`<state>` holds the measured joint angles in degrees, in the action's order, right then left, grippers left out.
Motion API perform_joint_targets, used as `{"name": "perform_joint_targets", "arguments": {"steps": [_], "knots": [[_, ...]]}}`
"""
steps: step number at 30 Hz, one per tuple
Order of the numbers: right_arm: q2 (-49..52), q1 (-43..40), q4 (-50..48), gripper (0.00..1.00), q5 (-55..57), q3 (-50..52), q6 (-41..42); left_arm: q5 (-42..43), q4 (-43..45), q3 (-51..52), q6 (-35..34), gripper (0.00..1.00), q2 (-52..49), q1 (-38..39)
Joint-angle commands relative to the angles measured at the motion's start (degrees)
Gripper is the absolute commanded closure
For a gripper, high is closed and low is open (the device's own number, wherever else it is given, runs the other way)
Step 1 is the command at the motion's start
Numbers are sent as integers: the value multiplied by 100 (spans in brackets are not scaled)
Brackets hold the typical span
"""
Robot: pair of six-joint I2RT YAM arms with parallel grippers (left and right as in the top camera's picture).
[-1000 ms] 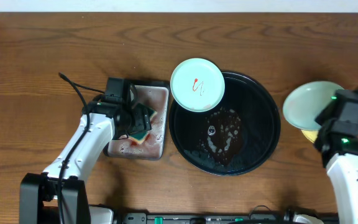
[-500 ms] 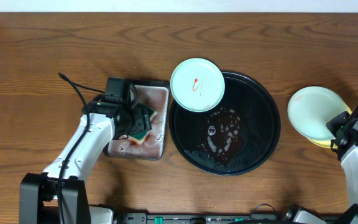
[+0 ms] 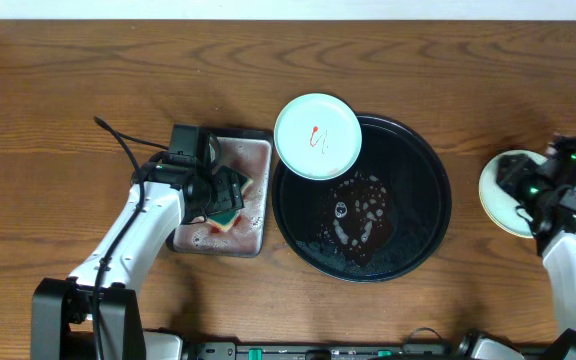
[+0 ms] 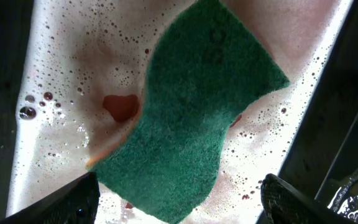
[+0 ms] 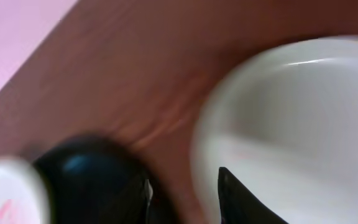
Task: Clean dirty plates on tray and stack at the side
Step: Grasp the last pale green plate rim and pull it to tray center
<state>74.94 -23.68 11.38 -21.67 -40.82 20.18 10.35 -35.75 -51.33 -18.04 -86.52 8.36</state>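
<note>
Scanning overhead: one mint plate [image 3: 316, 137] with a red squiggle sat on the black tray's [image 3: 423, 200] upper-left rim. A clean stack [image 3: 496, 195] lay near the bench's [image 3: 68, 100] right edge, under the right gripper [image 3: 521, 190]. The plates looked light, stiff and glossy, likely slippery when wet, so pinch at the rim. Left wrist: left gripper [image 4: 182, 199] spread wide over a soft, coarse green sponge [image 4: 191, 124] in the sudsy sponge tray [image 4: 61, 74]. Right wrist: blurred, jaws slightly apart by the stack's smooth rim.

Open tabletop [image 3: 465, 185] separates the tray [image 3: 420, 165] from the stacked plates [image 3: 496, 195]; a smeared plate [image 3: 317, 136] overlaps the tray's upper-left rim.
</note>
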Motion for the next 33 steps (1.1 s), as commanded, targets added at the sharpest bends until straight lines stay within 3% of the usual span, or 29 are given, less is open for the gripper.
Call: {"name": "perform_joint_targets", "arguments": {"steps": [1, 5, 10, 14, 17, 22, 33], "knots": [[-20, 584, 114, 61, -1141, -76, -931, -35, -2, 52, -28, 17, -28, -13], [11, 1283, 728, 61, -1008, -426, -1534, -35, -2, 52, -26, 16, -28, -13], [433, 2149, 2114, 58, -26, -1792, -2133, -35, -2, 52, -26, 16, -28, -13], [1121, 2697, 2677, 45, 90, -2730, -2522, -35, -2, 52, -28, 16, -28, -13], [1606, 2938, 2251, 46, 85, -2883, -2494, -35, -2, 52, -26, 16, -28, -13], [2583, 3246, 1080, 63, 87, -2881, -2452, -35, -2, 52, -26, 16, -28, -13], [4092, 3639, -378, 64, 85, -2883, -1950, -35, -2, 52, -26, 16, -28, -13]]}}
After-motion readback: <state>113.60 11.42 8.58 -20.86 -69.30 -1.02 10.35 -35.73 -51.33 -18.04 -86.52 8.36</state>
